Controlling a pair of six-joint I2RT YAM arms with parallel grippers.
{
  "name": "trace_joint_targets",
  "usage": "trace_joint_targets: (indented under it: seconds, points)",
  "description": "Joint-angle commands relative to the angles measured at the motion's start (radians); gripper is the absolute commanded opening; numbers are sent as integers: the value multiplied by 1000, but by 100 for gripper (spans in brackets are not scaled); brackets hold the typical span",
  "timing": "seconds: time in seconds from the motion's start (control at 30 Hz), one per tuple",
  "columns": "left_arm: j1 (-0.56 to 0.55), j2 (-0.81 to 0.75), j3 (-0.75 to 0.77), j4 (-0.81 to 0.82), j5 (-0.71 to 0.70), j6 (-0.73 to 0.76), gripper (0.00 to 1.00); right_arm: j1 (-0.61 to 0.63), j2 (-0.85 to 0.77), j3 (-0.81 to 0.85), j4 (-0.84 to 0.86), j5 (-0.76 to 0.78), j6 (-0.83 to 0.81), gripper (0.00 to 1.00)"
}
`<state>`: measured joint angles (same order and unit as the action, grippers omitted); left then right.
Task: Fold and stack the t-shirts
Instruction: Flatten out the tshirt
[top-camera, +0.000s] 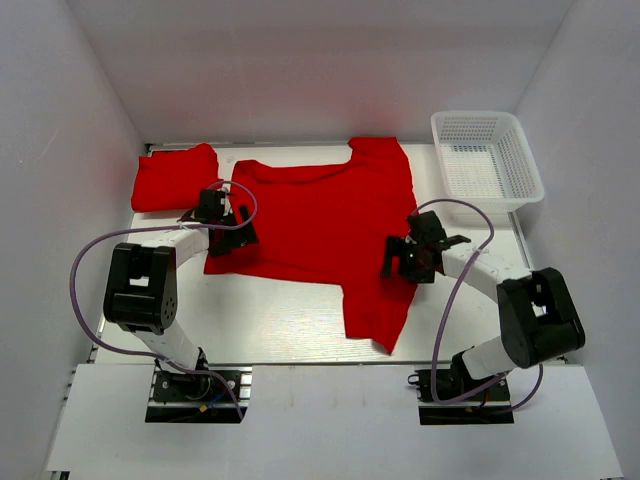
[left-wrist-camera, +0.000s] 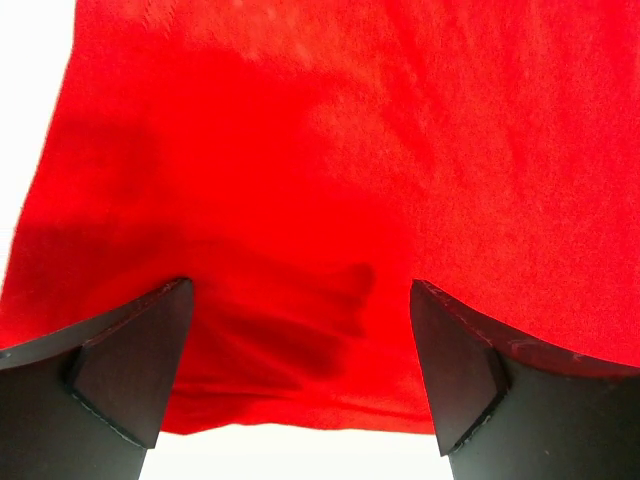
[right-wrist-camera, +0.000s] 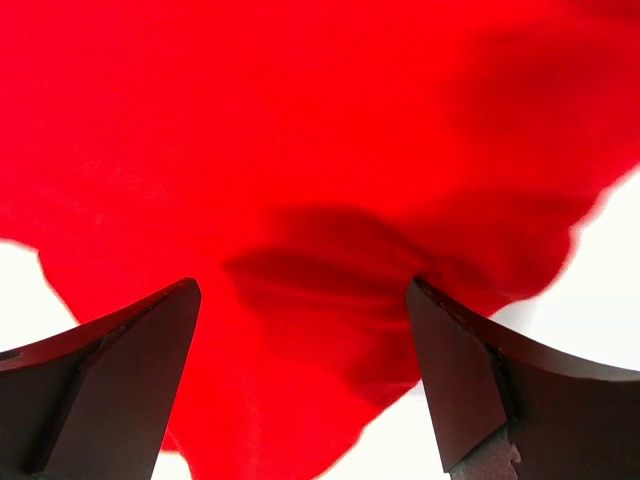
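Observation:
One red t-shirt (top-camera: 320, 225) lies spread out mid-table, a sleeve pointing to the back and a part trailing toward the front. A second red t-shirt (top-camera: 175, 177) lies folded at the back left. My left gripper (top-camera: 238, 226) hovers open at the spread shirt's left edge; in the left wrist view the gripper (left-wrist-camera: 300, 286) straddles wrinkled cloth (left-wrist-camera: 330, 160) near its hem. My right gripper (top-camera: 398, 258) is open over the shirt's right side; in the right wrist view the gripper (right-wrist-camera: 303, 284) brackets a raised fold of cloth (right-wrist-camera: 320, 150). Neither gripper clamps any cloth.
A white mesh basket (top-camera: 487, 158) stands at the back right, with nothing showing in it. Bare white table (top-camera: 270, 320) shows in front of the shirt. White walls close in the left, right and back sides.

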<state>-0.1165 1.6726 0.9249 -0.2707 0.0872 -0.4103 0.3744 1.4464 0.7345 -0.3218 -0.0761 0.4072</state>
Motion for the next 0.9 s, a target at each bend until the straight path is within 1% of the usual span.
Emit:
trace_joint_targets:
  seconds: [0.0,0.1,0.23,0.3,0.33,0.37,0.4,0.47,0.5,0.57,0.6,0.67,0.7,0.77,0.83,0.87]
  points:
    - [6,62,-9,-13,8,-7,100,-51,69,25,-97,260,27,90]
    - [6,84,0,-13,31,-7,100,-84,106,75,-99,285,10,90]
    - [-3,93,0,-13,81,-7,100,-127,124,115,-100,321,-59,90]
    - [-12,81,0,-51,92,-7,100,-149,132,140,-106,334,-80,90]
    - [-12,49,0,-64,115,2,100,-150,132,147,-112,326,-102,90]
    - [-12,27,-11,-91,129,2,100,-152,128,163,-118,265,-149,90]
    - [-12,1,-11,-105,158,2,100,-150,117,175,-125,244,-169,90]
    - [-12,-65,-24,-139,158,2,100,-146,88,186,-158,182,-218,90]
    - [-12,-133,-24,-191,126,-11,100,-144,60,187,-171,171,-225,90]
    - [-12,-201,-24,-244,91,-33,100,-143,0,186,-200,148,-241,90]
    - [-12,-264,-24,-304,48,-42,100,-144,-76,181,-204,148,-239,90]
    - [-2,-318,-37,-366,17,-88,100,-143,-125,164,-214,134,-226,90]
    - [-2,-342,-55,-404,-7,-97,100,-140,-202,148,-214,131,-211,90]
    - [-2,-404,-70,-439,-62,-151,100,-141,-239,125,-221,110,-194,90]
    - [9,-431,-89,-463,-127,-203,100,-141,-288,112,-252,99,-176,90]
    - [9,-441,-103,-473,-156,-203,100,-146,-305,102,-261,90,-165,90]
